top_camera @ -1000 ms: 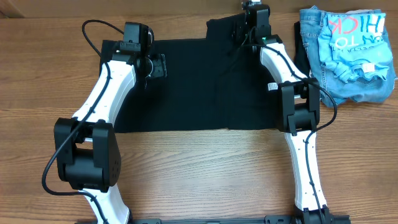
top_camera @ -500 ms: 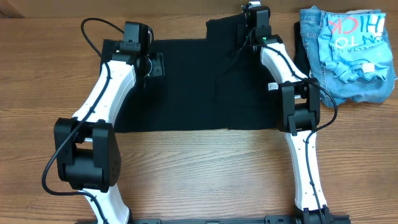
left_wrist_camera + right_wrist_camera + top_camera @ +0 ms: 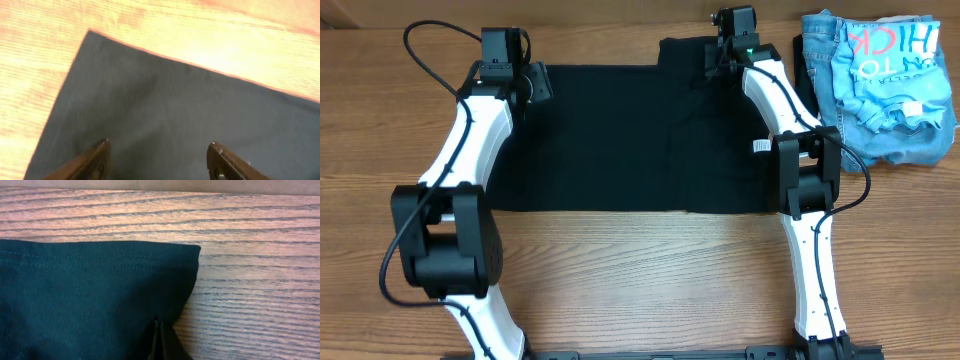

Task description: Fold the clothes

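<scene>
Item: right pincer (image 3: pixel 159 326), just snapped closed, now pinching the hemmed far corner of the black T-shirt (image 3: pixel 630 140), which lies spread flat behind it.
Item: left pincer (image 3: pixel 157 152), jaws apart and empty, newly moved out over the opposite far corner, cloth edges just ahead.
Judgement: one corner taken, the other pending.
Surroundings: open table (image 3: pixel 640 280) behind both; pile of blue clothes (image 3: pixel 880 110) near the right pincer's outer side.

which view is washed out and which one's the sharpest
Left wrist: overexposed, table bleached pale orange, black T-shirt looks grey, the fingers soft. Right wrist: sharpest, stitching and wood grain crisp. Overhead: even light, shirt a flat black patch.
</scene>
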You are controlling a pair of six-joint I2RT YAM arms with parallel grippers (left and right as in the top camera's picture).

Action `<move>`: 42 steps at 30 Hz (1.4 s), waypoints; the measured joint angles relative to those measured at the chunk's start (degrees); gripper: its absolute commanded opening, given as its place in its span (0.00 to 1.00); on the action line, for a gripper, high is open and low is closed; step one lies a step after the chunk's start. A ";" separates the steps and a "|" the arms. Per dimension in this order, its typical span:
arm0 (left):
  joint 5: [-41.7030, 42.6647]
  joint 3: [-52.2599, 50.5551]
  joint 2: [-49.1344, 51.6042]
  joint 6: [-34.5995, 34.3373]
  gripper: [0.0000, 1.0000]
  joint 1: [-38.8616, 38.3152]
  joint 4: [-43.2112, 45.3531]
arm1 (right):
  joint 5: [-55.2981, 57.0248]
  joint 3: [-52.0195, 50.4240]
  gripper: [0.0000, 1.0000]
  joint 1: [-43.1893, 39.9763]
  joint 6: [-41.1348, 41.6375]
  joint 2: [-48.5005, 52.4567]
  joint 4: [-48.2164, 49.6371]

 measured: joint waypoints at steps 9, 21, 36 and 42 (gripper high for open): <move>4.17 -0.02 12.59 3.13 0.67 11.58 24.79 | 0.00 0.00 0.04 0.00 0.02 0.00 -0.61; 8.50 0.09 19.06 2.86 0.63 11.47 33.44 | 0.02 0.00 0.04 -0.02 0.04 -0.11 -1.01; 14.75 9.94 24.33 -0.07 0.04 11.47 25.05 | -3.80 0.00 0.04 -0.31 0.04 -0.13 2.40; 17.75 23.37 24.41 0.98 0.04 11.45 5.40 | -5.60 0.00 0.04 -1.53 0.04 -0.35 3.28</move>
